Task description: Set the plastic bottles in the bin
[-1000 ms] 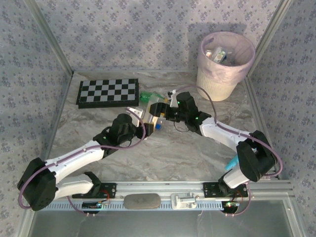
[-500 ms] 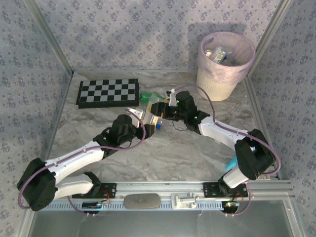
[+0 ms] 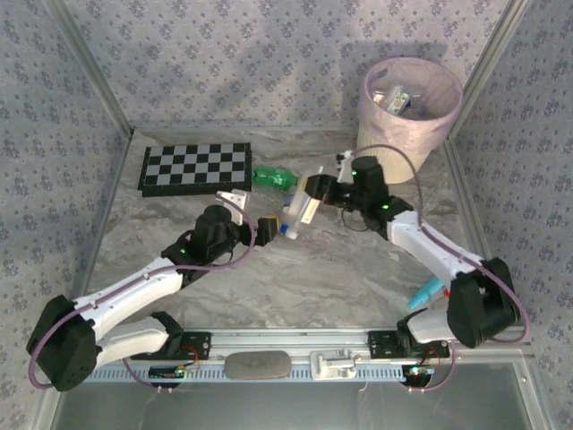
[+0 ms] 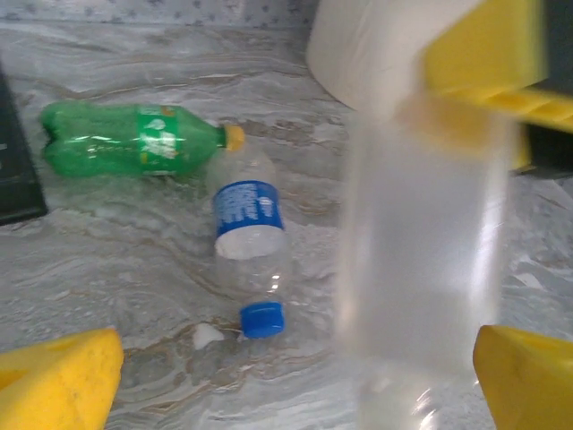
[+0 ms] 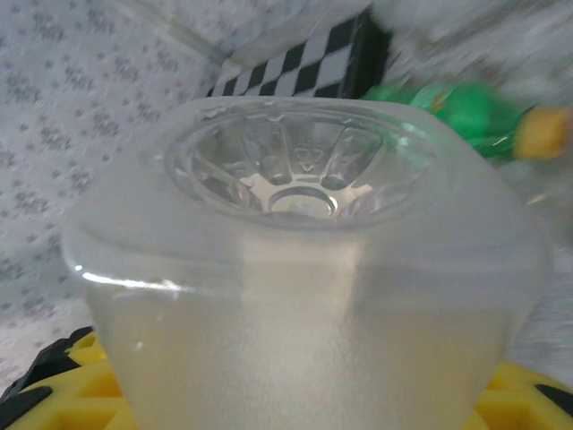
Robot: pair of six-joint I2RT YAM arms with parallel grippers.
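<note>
One-handed, clamping a clear plastic bottle (image 3: 301, 208) in the right gripper (image 3: 311, 193) near the middle of the table (image 3: 358, 269), pressing the yellow pads (image 5: 524, 399) tight on its base end and turning the ribbed bottom straight at the right wrist camera. Slanting that bottle down toward the left gripper (image 3: 251, 211). Spreading the left gripper wide and gripping nothing, showing one yellow fingertip (image 4: 58, 376) at each lower corner of the left wrist view, with the blurred bottle hanging between them and touching neither. Leaving a green bottle (image 4: 134, 139) with a yellow cap on its side just off the right end of the chessboard (image 3: 197, 167), toward the table's far edge. Leaving a second clear bottle (image 4: 251, 228), blue-labelled and blue-capped, lying just beside the green one, cap end toward the left gripper. Standing the bin (image 3: 407, 134) in the table's far right corner, lined in pink, well apart from the held bottle, with some bottles showing inside. Resting a teal marker-like thing (image 3: 428, 291) near the table's right edge, beside the right arm.
</note>
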